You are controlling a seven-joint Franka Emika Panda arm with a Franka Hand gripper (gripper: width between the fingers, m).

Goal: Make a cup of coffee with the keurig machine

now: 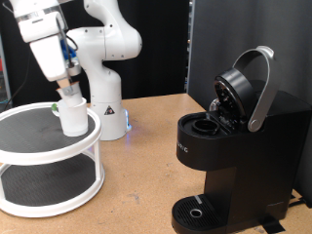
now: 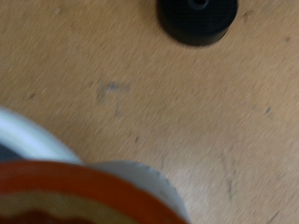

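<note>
The white cup (image 1: 73,116) stands on the top tier of a round white shelf (image 1: 29,146) at the exterior view's left, with a bit of green (image 1: 54,107) beside it. My gripper (image 1: 69,93) comes down from above and its fingers hold a small white coffee pod just above the cup. The black keurig machine (image 1: 234,146) stands at the right with its lid (image 1: 239,88) raised, silver-grey handle (image 1: 261,83) up and pod chamber (image 1: 203,125) open. Its round drip tray (image 1: 200,210) shows in the wrist view (image 2: 196,19) too. There, a blurred orange-red and grey curve (image 2: 84,191) fills the near edge; the fingers do not show.
The white robot base (image 1: 105,97) stands behind the shelf. The shelf has a dark lower tier (image 1: 44,180). Bare wooden table (image 1: 141,175) lies between the shelf and the machine. A dark panel (image 1: 224,39) stands behind the machine.
</note>
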